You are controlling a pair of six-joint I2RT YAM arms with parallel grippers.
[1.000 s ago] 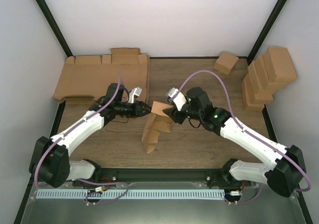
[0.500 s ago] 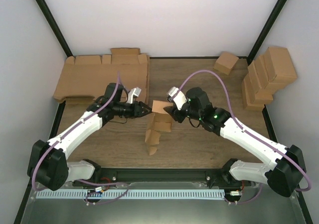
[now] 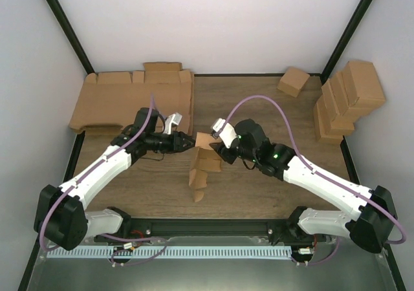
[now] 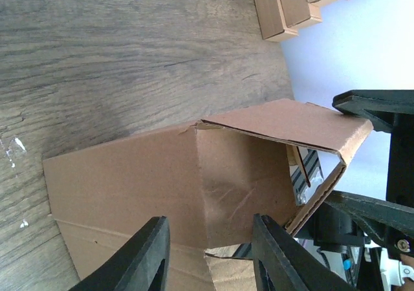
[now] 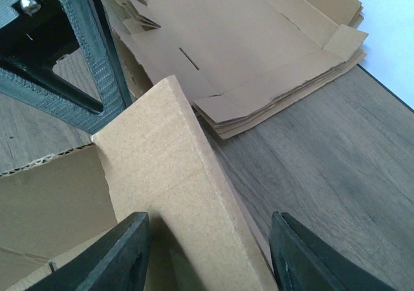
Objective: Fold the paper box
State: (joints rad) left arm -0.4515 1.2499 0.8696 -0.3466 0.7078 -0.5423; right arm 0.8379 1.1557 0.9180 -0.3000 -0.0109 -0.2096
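Overhead view of a wooden desk [image 3: 259, 113], with my 2 arms reaching in from the near edge to meet at its middle. Between them stands the paper box [image 3: 202, 165], a half-formed piece of brown cardboard. Its far end is raised into an open-sided shell, and a flatter strip of flaps trails toward me onto the desk.

My left hand [image 3: 188, 142] meets the raised end from the left. In its wrist view the 2 black fingers [image 4: 150, 260] stand partly apart with a creased corner of the box between them; I cannot tell whether they pinch it. My right hand [image 3: 216, 150] meets the same end from the right. Its fingers [image 5: 126, 255] are about half open around an upright flap that fills most of the gap; whether they press on it I cannot tell.

Flat cardboard sheets [image 3: 123, 100] lie stacked at the far left corner. A small carton [image 3: 293, 81] sits at the far right, and folded cartons [image 3: 346, 97] are stacked along the right edge.
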